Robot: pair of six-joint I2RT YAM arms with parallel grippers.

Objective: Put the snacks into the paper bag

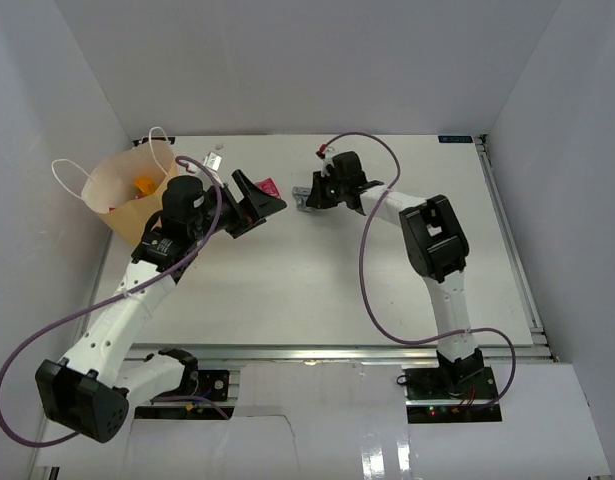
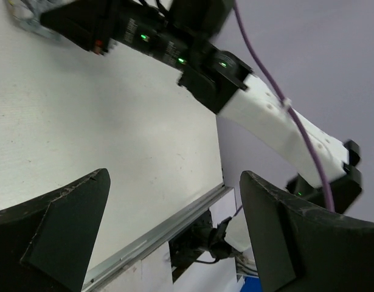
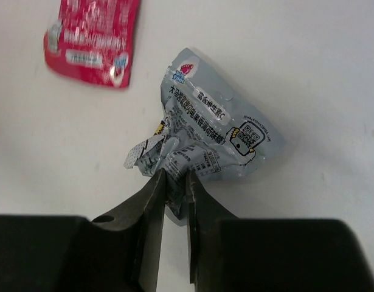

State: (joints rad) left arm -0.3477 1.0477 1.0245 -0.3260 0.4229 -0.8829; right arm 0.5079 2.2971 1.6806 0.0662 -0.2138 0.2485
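Step in hand: grasp. My right gripper (image 3: 174,194) is nearly closed, pinching the crumpled edge of the grey packet (image 3: 214,131), which lies near a red packet (image 3: 92,36). My left gripper (image 2: 173,182) is wide open and empty. Next: lift, carry left, and hand it to my left gripper.

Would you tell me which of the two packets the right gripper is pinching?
The grey packet, its crumpled end in the right gripper; the red packet lies apart.
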